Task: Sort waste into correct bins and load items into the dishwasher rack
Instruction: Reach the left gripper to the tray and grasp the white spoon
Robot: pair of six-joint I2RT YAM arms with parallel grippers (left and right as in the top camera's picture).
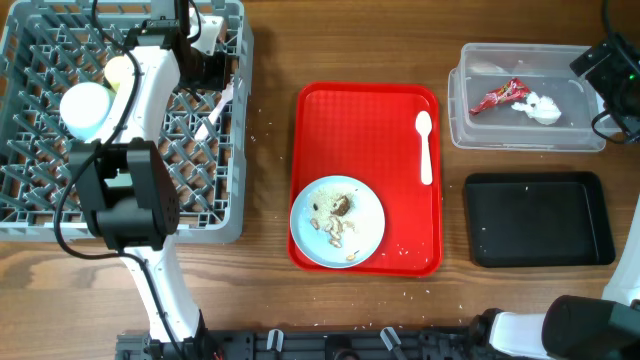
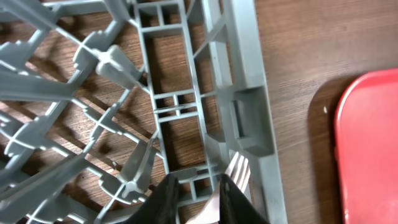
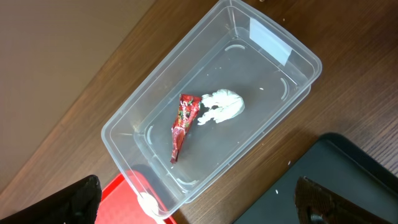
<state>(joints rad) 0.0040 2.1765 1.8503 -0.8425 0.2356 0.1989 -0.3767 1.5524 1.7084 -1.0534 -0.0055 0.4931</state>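
- The dishwasher rack (image 1: 40, 190) holds a pale bowl (image 1: 84, 108) and a yellow cup (image 1: 118, 72), so loading looks partly done.
- The clear tub (image 3: 124, 124) contains the red wrapper (image 3: 185, 124) and the white tissue (image 3: 222, 106), so that waste seems sorted. The right gripper (image 3: 199, 200) hangs above it, fingers wide apart and empty.
- The black tray (image 1: 540, 250) holds only specks.
- The round plate (image 1: 372, 215) sits on the red tray (image 1: 320, 130) with the food scraps (image 1: 340, 208) on it; both are left to do.
- The white spoon (image 1: 425, 148) lies on the red tray, not yet loaded.
- The white fork (image 2: 237, 171) lies in the rack at its right edge, below the opening left gripper.
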